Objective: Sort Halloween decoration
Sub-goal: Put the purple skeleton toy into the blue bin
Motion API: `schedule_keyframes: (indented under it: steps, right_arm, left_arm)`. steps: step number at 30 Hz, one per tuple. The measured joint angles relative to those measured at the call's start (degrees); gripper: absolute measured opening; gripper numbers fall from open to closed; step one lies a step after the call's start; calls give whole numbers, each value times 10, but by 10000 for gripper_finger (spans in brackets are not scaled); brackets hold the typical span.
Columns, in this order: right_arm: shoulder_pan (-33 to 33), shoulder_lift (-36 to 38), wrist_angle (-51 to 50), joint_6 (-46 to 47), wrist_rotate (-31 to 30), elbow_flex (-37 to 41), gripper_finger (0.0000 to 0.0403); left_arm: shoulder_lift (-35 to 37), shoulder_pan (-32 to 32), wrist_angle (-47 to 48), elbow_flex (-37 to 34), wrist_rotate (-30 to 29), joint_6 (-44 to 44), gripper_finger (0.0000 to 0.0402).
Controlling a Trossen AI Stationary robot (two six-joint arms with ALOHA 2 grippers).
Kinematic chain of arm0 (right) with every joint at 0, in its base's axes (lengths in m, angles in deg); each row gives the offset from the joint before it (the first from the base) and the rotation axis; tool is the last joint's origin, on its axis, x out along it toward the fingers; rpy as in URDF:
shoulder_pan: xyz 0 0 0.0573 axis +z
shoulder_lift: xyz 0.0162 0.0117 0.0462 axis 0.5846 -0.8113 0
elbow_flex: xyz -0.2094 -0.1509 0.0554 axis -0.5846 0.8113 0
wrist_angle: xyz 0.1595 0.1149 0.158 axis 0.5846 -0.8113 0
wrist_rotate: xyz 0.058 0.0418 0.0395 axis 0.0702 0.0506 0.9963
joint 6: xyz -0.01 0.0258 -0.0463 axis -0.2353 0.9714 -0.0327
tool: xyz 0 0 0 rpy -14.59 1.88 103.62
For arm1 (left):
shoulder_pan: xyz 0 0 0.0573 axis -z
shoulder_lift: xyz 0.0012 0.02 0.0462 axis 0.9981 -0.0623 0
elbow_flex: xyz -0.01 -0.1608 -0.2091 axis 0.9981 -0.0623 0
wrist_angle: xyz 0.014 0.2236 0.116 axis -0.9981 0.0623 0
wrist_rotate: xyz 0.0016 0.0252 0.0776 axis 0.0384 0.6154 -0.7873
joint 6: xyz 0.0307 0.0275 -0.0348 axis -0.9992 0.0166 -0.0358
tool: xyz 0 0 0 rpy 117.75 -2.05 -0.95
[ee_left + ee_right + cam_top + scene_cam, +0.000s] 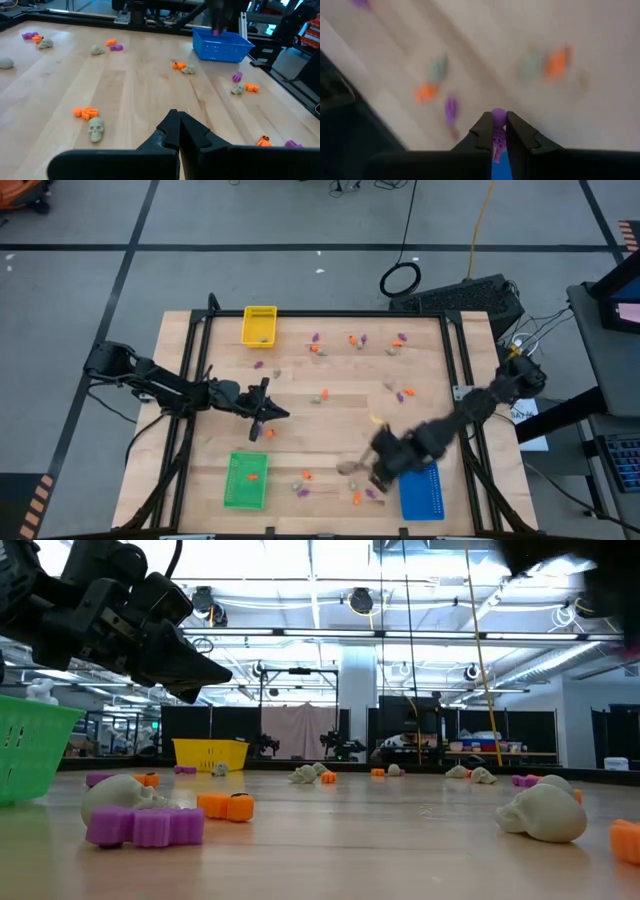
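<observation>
table [330, 430]: light wood, dark frame
trays: yellow tray [259, 326] sat far left; green tray [245, 480] near left; blue tray [421, 491] near right
trinkets [357, 341]: orange, purple, beige-grey, lay scattered between trays
</observation>
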State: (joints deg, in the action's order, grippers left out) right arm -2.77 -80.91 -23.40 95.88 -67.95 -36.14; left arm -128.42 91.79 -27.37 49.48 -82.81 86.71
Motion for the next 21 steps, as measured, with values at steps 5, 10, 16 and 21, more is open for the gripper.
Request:
schedule_keyframes:
  steps: [5, 10, 16, 21]
  right_arm:
    - [80, -16, -54, 107, 38, 7, 12]
    - [95, -26, -49, 115, 97, 69, 9]
    - [94, -26, 16, 93, 108, 126, 8]
    - [94, -26, 52, 84, 108, 146, 26]
  left_arm:
    - [0, 0, 0, 0, 0, 2, 0]
    - [0, 2, 1, 0, 5, 2, 0]
    - [0, 12, 2, 0, 5, 10, 0]
    - [0, 18, 5, 0, 5, 12, 0]
